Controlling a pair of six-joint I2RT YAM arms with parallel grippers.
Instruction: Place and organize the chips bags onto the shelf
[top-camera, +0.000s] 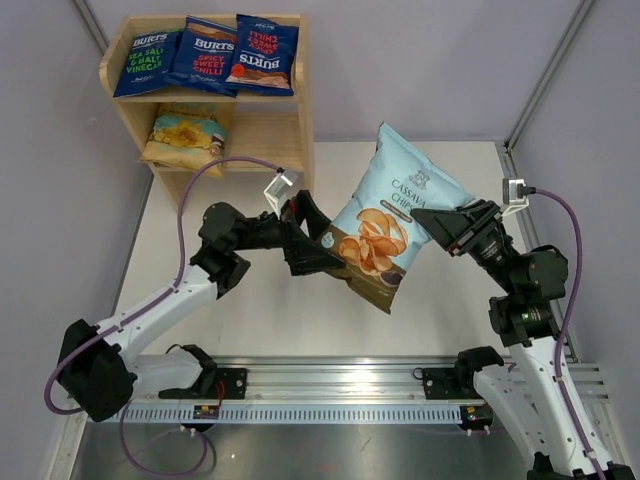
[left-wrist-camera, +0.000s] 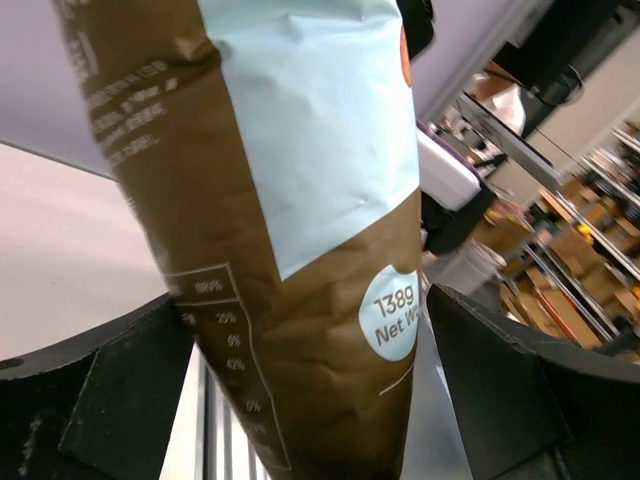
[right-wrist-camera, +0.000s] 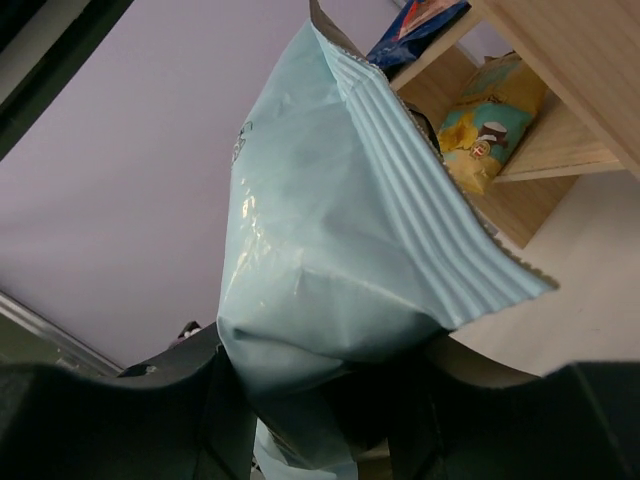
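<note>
Clamps the right end effector (top-camera: 438, 225) on the pale-blue edge of the chips bag (top-camera: 395, 200) above the counter (top-camera: 250, 320); straddles its brown end with the left end effector (top-camera: 332, 255), spread wide.

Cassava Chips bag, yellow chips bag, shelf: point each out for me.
Cassava Chips bag (top-camera: 400, 190): top external view, light-blue front, at the printed name.
yellow chips bag (top-camera: 185, 137): top external view, middle of the bag, on the lower tier.
shelf (top-camera: 305, 100): top external view, its right side panel.
</note>
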